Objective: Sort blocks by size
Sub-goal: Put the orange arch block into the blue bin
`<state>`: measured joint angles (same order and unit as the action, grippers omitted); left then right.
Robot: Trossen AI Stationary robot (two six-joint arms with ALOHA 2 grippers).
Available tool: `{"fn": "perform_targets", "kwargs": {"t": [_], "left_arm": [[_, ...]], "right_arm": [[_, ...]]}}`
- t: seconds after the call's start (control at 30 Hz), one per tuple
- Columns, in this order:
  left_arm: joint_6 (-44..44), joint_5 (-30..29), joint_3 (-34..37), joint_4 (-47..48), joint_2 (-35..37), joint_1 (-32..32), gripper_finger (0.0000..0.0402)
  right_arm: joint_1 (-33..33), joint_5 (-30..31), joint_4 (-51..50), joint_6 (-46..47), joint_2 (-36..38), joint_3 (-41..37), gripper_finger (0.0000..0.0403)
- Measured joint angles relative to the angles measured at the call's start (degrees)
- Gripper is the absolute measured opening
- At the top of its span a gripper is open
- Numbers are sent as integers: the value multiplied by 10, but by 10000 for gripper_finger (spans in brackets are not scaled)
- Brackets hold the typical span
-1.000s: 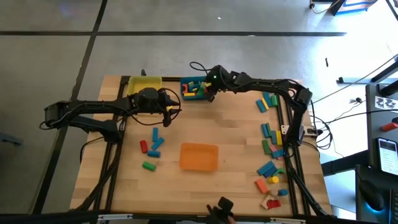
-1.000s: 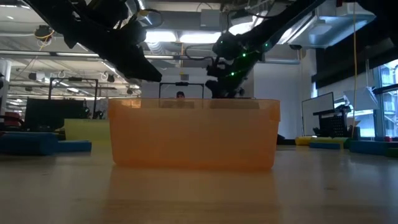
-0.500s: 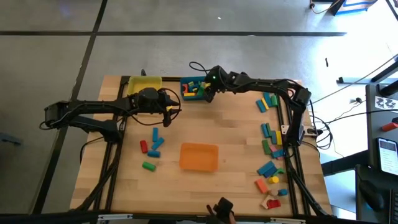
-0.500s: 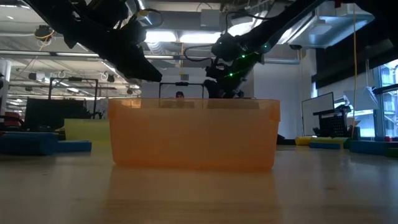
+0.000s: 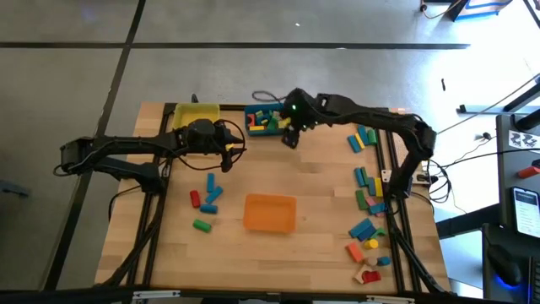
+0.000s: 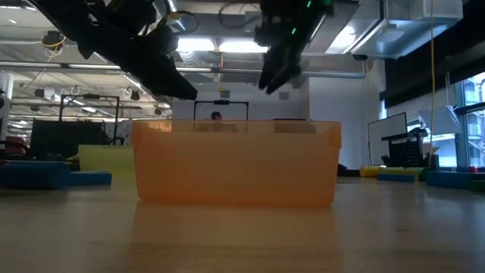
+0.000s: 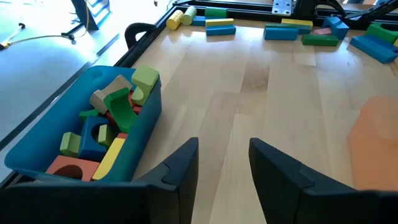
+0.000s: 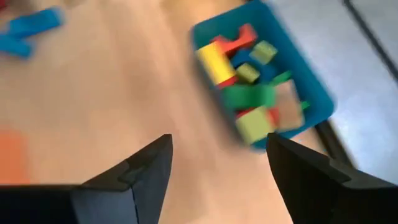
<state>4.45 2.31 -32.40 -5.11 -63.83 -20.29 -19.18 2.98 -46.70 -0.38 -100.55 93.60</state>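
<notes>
The teal bin (image 5: pixel 263 120) at the table's far edge holds several blocks (image 7: pixel 106 121) in green, red, yellow and blue. My right gripper (image 5: pixel 291 139) hangs open and high, just on the near side of this bin, with nothing between its fingers (image 8: pixel 217 168). My left gripper (image 5: pixel 228 157) stands open above the bare table, left of the teal bin, also with nothing in it (image 7: pixel 224 165). Loose blocks (image 5: pixel 209 196) lie on the table at the left, and more blocks (image 5: pixel 366 181) lie along the right edge.
An orange bin (image 5: pixel 270 212) stands at the table's middle near side and fills the low view (image 6: pixel 236 163). A yellow bin (image 5: pixel 196 115) sits at the far left beside the teal one. Bare wood lies between the bins.
My right gripper has risen from just above the teal bin and drawn back a little toward the table's near edge; in the low view it now stands well above the orange bin's rim. The left arm has kept still.
</notes>
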Motion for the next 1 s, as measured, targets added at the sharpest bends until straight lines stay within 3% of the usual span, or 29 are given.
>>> {"fn": "perform_targets", "kwargs": {"t": [0.2, 0.47, 0.8, 1.0], "left_arm": [[0, 0, 0, 2, 0, 0, 127], [-10, 0, 0, 2, 0, 0, 127], [-15, 0, 0, 2, 0, 0, 127], [-22, 0, 0, 2, 0, 0, 127]], "right_arm": [[99, 4, -108, 50, 52, 3, 259], [244, 32, -236, 194, 67, 2, 260], [385, 46, -241, 361, 67, -62, 260], [438, -22, -242, 481, 67, -126, 260]]}}
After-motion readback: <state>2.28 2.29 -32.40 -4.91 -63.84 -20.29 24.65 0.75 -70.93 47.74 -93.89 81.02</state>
